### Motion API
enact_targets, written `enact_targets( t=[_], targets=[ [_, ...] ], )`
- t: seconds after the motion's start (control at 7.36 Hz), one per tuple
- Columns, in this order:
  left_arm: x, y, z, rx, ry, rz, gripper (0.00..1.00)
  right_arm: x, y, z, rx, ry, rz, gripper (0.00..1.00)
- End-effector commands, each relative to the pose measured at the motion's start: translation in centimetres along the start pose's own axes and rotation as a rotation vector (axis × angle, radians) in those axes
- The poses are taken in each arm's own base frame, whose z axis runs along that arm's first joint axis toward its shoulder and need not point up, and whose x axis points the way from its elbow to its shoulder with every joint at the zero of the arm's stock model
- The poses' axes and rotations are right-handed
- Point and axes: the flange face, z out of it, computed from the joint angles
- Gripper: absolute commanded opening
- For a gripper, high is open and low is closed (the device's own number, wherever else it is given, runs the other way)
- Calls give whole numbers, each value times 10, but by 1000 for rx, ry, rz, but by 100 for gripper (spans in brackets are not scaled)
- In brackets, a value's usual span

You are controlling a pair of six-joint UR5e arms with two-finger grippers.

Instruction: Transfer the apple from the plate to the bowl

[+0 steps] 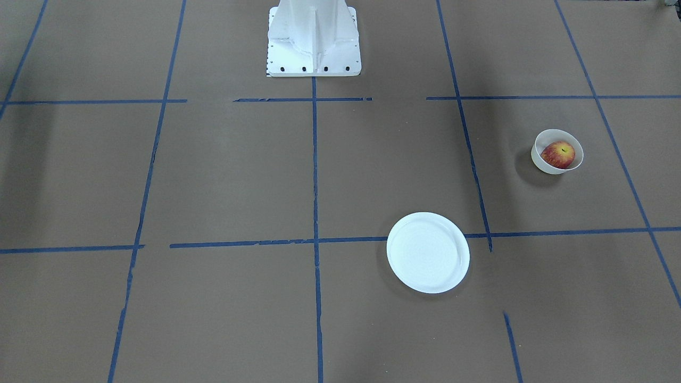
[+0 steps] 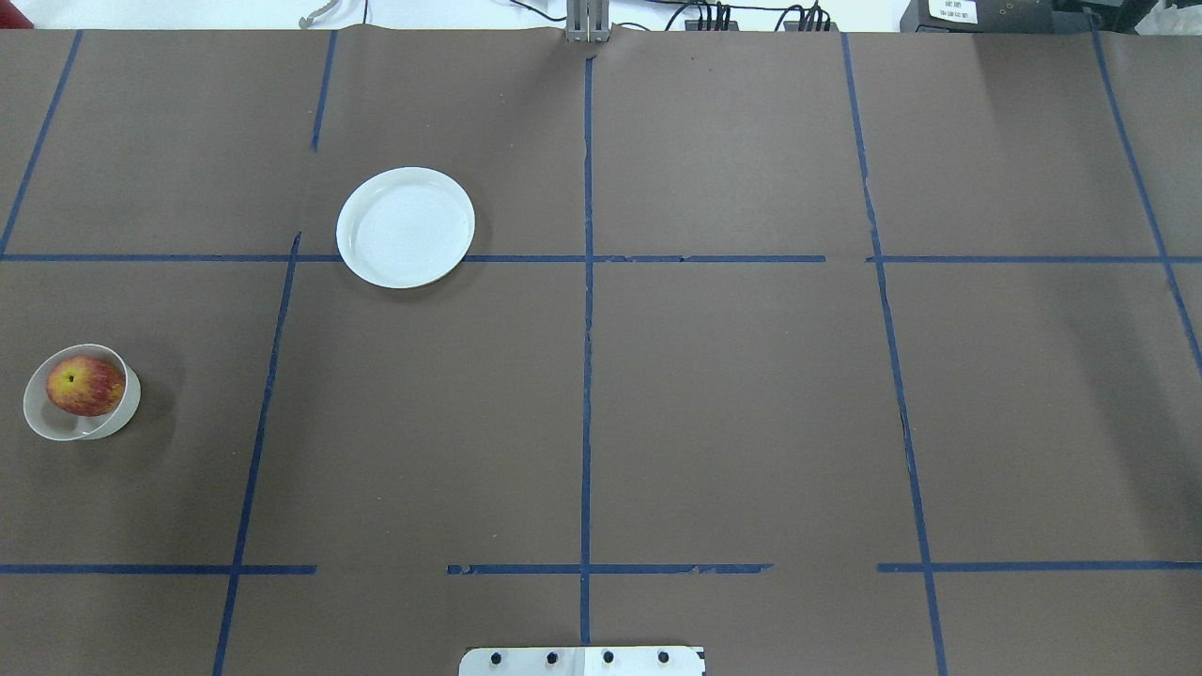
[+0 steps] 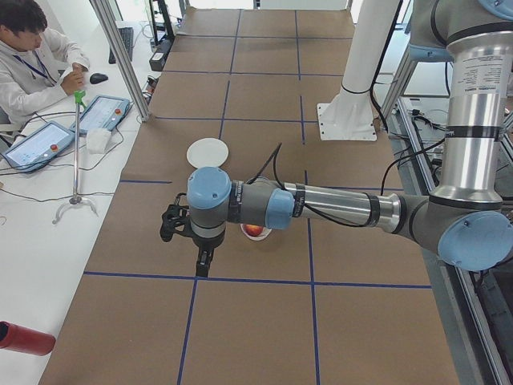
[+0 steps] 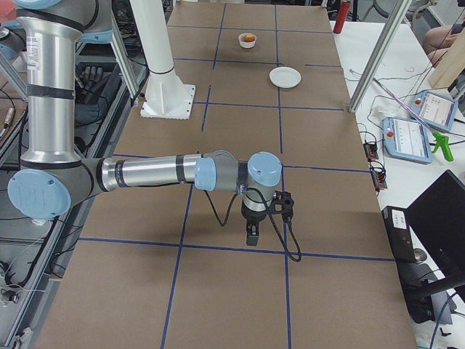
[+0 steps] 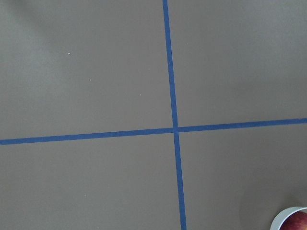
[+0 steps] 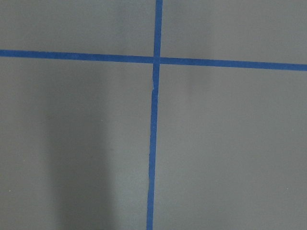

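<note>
The red and yellow apple [image 1: 558, 154] lies in the small deep white bowl [image 1: 541, 161], at the left edge of the overhead view, where the apple [image 2: 84, 385] fills the bowl [image 2: 42, 427]. The flat white plate [image 1: 428, 252] is empty, as the overhead view [image 2: 406, 227] shows. My left gripper [image 3: 202, 265] hangs pointing down beside the bowl, and the arm partly hides the apple [image 3: 255, 231]. My right gripper [image 4: 251, 234] hangs far from both dishes. Both show only in side views, so I cannot tell if they are open or shut. The left wrist view catches the bowl's rim [image 5: 283, 218] at the bottom right corner.
The robot's white base [image 1: 314, 37] stands at the table's near-robot edge. Blue tape lines grid the brown table. An operator [image 3: 32, 64] sits at a side desk with tablets [image 3: 100, 112]. A red bottle [image 3: 24, 337] lies on that desk.
</note>
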Motion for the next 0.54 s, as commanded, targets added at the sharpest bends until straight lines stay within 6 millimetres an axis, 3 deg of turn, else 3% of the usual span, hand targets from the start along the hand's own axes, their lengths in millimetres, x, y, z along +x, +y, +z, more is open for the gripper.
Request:
enact_targets(
  t=[0.0, 0.41],
  targets=[
    [-2, 9, 7, -14, 4, -27, 100, 0, 0, 0, -1, 0, 1, 100],
    [-6, 13, 11, 16, 0, 4, 100, 0, 0, 0, -1, 0, 1, 100]
  ],
)
